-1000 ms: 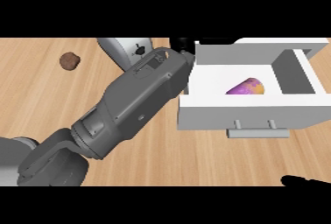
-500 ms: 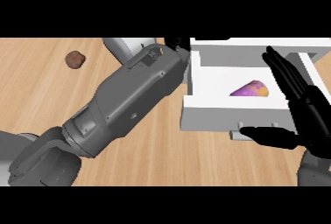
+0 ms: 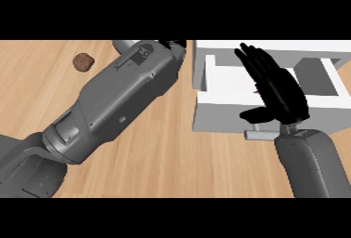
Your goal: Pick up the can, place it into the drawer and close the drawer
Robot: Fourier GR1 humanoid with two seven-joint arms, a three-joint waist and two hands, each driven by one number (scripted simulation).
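Behind open right hand (image 3: 277, 90), can (image 3: 256, 92) mostly hidden inside drawer (image 3: 226, 118).

Wooden counter (image 3: 158, 153) — brown lump (image 3: 83, 61)

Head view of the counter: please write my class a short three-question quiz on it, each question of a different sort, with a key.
1. True or false: the white drawer is pulled open.
2. Which hand is raised in front of the drawer, fingers straight? A) right hand B) left hand
3. Fill in: the small brown object lies on the wooden ____.

Key: 1 true; 2 A; 3 counter. Only a sliver of the left hand shows past its forearm, so its fingers cannot be judged.
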